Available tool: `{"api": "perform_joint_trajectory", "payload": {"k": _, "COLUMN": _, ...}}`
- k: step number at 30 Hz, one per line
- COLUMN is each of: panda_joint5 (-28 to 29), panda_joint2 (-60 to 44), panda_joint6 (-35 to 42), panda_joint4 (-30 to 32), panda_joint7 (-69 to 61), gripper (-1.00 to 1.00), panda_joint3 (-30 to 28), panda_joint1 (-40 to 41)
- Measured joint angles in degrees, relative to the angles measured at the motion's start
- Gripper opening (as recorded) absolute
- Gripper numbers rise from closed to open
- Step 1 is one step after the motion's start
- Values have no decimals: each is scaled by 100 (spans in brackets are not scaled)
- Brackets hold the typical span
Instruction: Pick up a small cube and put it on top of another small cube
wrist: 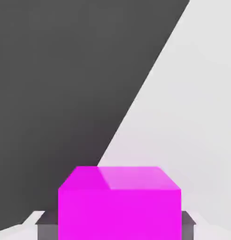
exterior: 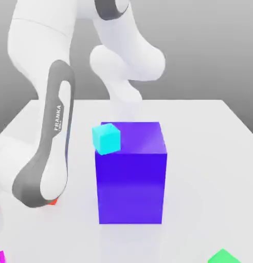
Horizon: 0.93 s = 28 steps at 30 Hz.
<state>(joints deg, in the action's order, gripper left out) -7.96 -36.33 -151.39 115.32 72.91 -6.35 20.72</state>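
Note:
A small magenta cube [wrist: 119,204] sits between my two grey fingers [wrist: 44,228], one pressed against each side, so my gripper [wrist: 115,229] is shut on it. In the exterior view a sliver of the magenta cube [exterior: 1,256] shows at the bottom left corner, below the arm's grey-and-white link [exterior: 49,149]. A small cyan cube [exterior: 106,138] shows at the top left corner of a large blue block [exterior: 131,185]. I cannot tell whether it rests on the block or stands behind it.
The white table [exterior: 211,169] stretches to the exterior view's right. Part of a green cube [exterior: 223,256] shows at the bottom right edge. A small red object [exterior: 53,202] peeks out under the arm link. The arm's white base [exterior: 126,67] stands behind the blue block.

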Motion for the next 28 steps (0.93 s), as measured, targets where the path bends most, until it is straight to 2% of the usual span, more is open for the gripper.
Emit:
{"api": "perform_joint_trajectory", "payload": {"k": 2, "panda_joint5": -4, "panda_joint2": -14, "panda_joint6": -4, "panda_joint4": -4, "panda_joint7": 0, "gripper": -100, "panda_joint3": -3, "panda_joint1": 0}}
{"api": "perform_joint_trajectory", "payload": {"k": 6, "panda_joint5": 122, "panda_joint2": 650, "panda_joint6": 495, "panda_joint4": 165, "panda_joint7": 72, "gripper": -100, "panda_joint3": -88, "panda_joint1": -123}}
{"api": "perform_joint_trajectory", "payload": {"k": 21, "panda_joint5": 1104, "panda_joint2": 1597, "panda_joint6": 711, "panda_joint4": 909, "panda_joint7": -133, "gripper": -100, "panda_joint3": 1426, "panda_joint1": -2343}}
{"api": "perform_joint_trajectory", "payload": {"k": 24, "panda_joint5": 1491, "panda_joint2": 1212, "panda_joint6": 362, "panda_joint4": 874, "panda_joint7": -45, "gripper": -100, "panda_joint3": 1602, "panda_joint1": -2924}}
{"api": "perform_joint_trajectory", "payload": {"k": 25, "panda_joint5": 1589, "panda_joint2": 1045, "panda_joint6": 222, "panda_joint4": 852, "panda_joint7": -6, "gripper": 100, "panda_joint3": 1600, "panda_joint1": -3046}}
{"api": "perform_joint_trajectory", "payload": {"k": 28, "panda_joint5": 1589, "panda_joint2": 1045, "panda_joint6": 221, "panda_joint4": 852, "panda_joint7": -6, "gripper": 100, "panda_joint3": 1600, "panda_joint1": -3046}}
